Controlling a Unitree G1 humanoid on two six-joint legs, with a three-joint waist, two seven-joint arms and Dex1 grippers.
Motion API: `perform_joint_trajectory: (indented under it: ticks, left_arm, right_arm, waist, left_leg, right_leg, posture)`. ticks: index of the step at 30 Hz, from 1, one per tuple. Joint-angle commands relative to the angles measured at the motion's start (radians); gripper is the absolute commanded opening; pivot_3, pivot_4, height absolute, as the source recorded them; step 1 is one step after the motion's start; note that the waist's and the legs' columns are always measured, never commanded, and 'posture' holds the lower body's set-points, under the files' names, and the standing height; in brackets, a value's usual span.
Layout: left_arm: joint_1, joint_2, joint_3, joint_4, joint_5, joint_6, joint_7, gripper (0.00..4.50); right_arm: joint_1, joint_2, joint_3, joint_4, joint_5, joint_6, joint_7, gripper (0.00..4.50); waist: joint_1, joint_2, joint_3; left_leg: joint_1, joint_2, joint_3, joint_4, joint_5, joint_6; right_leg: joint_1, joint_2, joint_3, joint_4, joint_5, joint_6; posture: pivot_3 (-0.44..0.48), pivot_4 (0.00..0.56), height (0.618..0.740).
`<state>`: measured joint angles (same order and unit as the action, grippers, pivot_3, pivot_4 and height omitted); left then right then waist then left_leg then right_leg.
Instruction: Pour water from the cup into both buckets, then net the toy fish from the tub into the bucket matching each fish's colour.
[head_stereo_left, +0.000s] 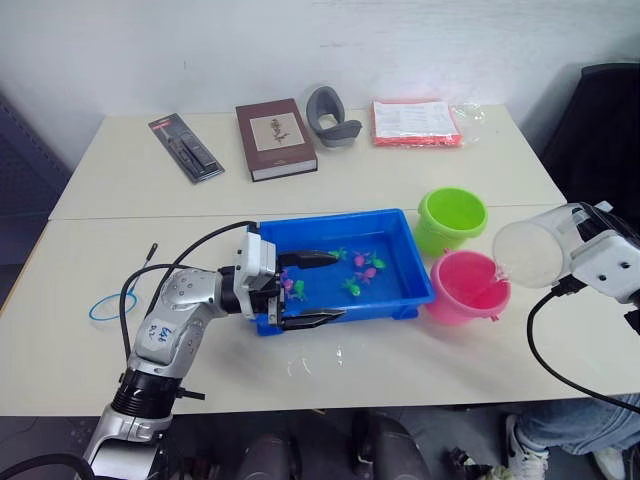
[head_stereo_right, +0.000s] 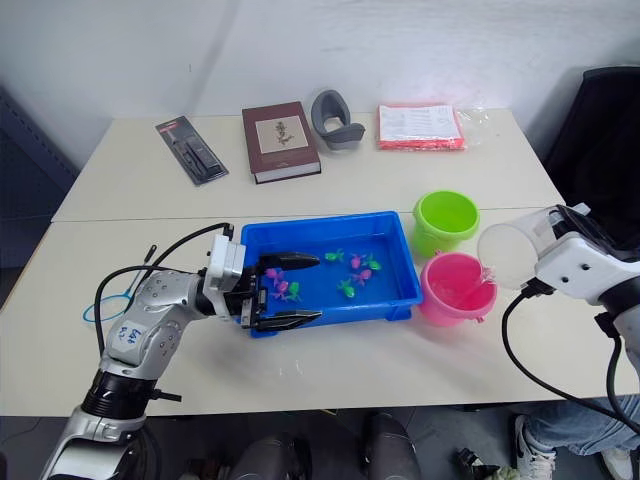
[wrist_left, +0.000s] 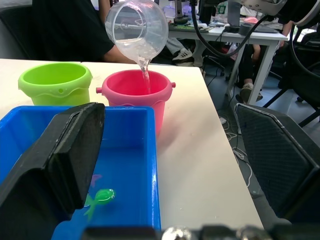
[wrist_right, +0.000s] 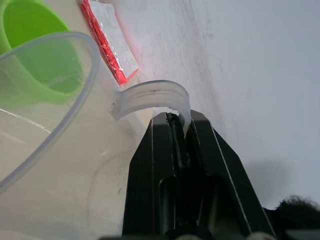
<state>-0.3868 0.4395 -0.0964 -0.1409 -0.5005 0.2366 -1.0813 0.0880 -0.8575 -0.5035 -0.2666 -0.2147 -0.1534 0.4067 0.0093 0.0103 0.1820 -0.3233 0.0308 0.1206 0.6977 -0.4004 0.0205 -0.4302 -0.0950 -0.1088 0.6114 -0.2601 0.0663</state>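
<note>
Left eye view puts the right end effector (wrist_right: 182, 131) at the desk's right edge, its two black fingers pinched tight on the handle of the wide clear plastic cup (head_stereo_left: 530, 253). That cup is tipped with its spout above the small round pink plastic bucket (head_stereo_left: 467, 287), and a thin stream of water (wrist_left: 146, 79) falls into it. Just behind, touching or nearly so, stands the lime green plastic bucket (head_stereo_left: 452, 219). Both sit beside the right end of the shallow bright blue plastic tub (head_stereo_left: 340, 264) on the pale desk (head_stereo_left: 120, 180), where tiny green and pink toy fish (head_stereo_left: 362, 268) lie. At the tub's left end the left end effector (head_stereo_left: 312, 290) holds its fingers wide apart and empty, one over the tub, one outside its front rim
</note>
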Motion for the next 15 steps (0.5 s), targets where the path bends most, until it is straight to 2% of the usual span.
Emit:
perform_joint_trajectory:
  ticks: [1, 8, 12, 15]
  left_arm:
    - [-0.007, -0.006, 0.005, -0.006, 0.003, -0.019, 0.002, 4.5]
    - [-0.003, -0.002, 0.015, -0.008, -0.001, -0.017, 0.005, 4.5]
    - [0.002, 0.007, 0.031, -0.007, 0.0, -0.017, 0.016, 4.5]
    - [0.002, 0.014, 0.055, 0.007, -0.001, -0.019, 0.029, 4.5]
  right_arm:
    - [-0.016, 0.003, -0.007, -0.01, -0.001, -0.016, -0.014, 0.06]
    - [-0.031, 0.06, -0.019, -0.023, 0.067, 0.065, -0.012, 0.06]
    - [-0.069, 0.137, -0.069, -0.064, 0.236, 0.252, 0.004, 0.06]
    - [-0.135, 0.146, -0.124, -0.082, 0.337, 0.43, -0.014, 0.06]
  waist:
    - [0.0, 0.0, 0.0]
    - [-0.003, 0.0, 0.0]
    - [-0.006, 0.0, 0.0]
    - [-0.009, 0.0, 0.0]
  left_leg:
    - [0.0, 0.0, 0.0, 0.0, 0.0, 0.0]
    - [0.0, 0.0, 0.0, 0.0, 0.0, 0.0]
    - [0.0, 0.0, 0.0, 0.0, 0.0, 0.0]
    - [0.0, 0.0, 0.0, 0.001, 0.0, 0.0]
  right_leg:
    - [0.0, 0.0, 0.0, 0.0, 0.0, 0.0]
    - [0.0, 0.0, 0.0, 0.0, 0.0, 0.0]
    - [0.0, 0.0, 0.0, 0.0, 0.0, 0.0]
    - [0.0, -0.001, 0.0, 0.001, 0.0, 0.0]
  posture:
    - [0.0, 0.15, 0.74]
    - [0.0, 0.15, 0.74]
    - [0.0, 0.15, 0.74]
    - [0.0, 0.15, 0.74]
